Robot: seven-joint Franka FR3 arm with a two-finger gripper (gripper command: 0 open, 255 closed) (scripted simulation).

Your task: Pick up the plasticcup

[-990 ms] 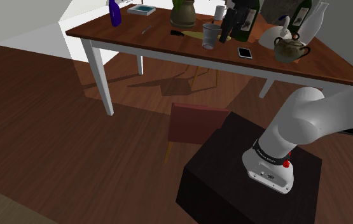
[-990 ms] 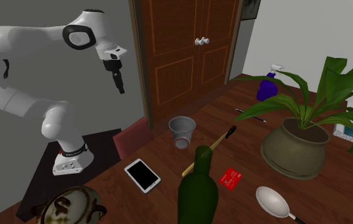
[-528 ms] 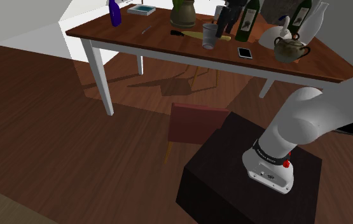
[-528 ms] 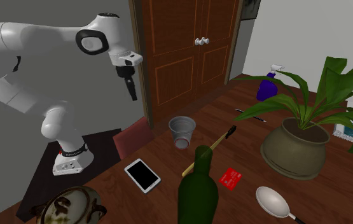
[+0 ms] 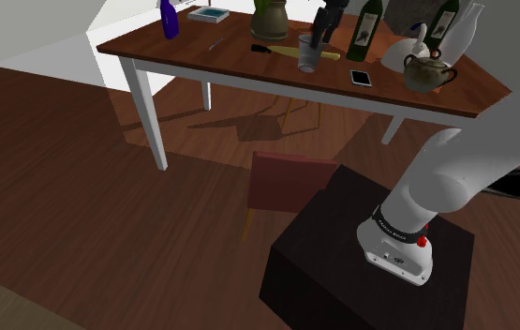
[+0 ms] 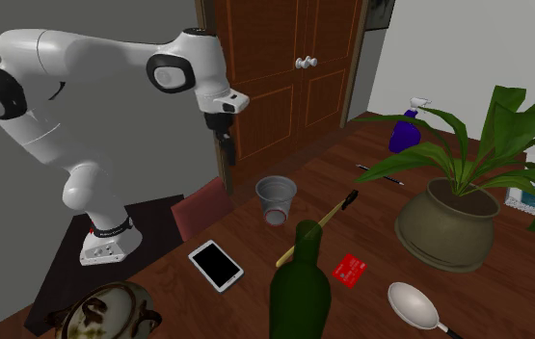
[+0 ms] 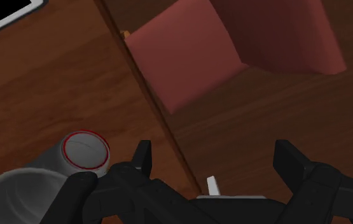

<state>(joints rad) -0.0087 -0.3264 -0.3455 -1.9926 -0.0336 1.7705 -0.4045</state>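
A grey see-through plastic cup (image 5: 308,53) stands upright near the table's front edge, also seen in the second exterior view (image 6: 276,198). My black gripper (image 6: 224,156) hangs above the table edge, a little short of the cup and higher than it. From the shoulder view the gripper (image 5: 319,32) overlaps the cup's rim. The wrist view has the gripper (image 7: 215,156) open, fingers wide apart with nothing between them. There the cup (image 7: 38,181) lies outside the gap, beside one finger (image 7: 142,156).
On the brown table (image 6: 255,299) are a phone (image 6: 216,264), a green bottle (image 6: 299,289), a wooden-handled knife (image 6: 318,226), a red card (image 6: 350,270), a potted plant (image 6: 448,226) and a blue spray bottle (image 6: 405,130). A red chair (image 5: 290,183) stands below the gripper.
The arm has swung from over the stand toward the table. The gripper has come down and closer to the cup; the cup has not moved.
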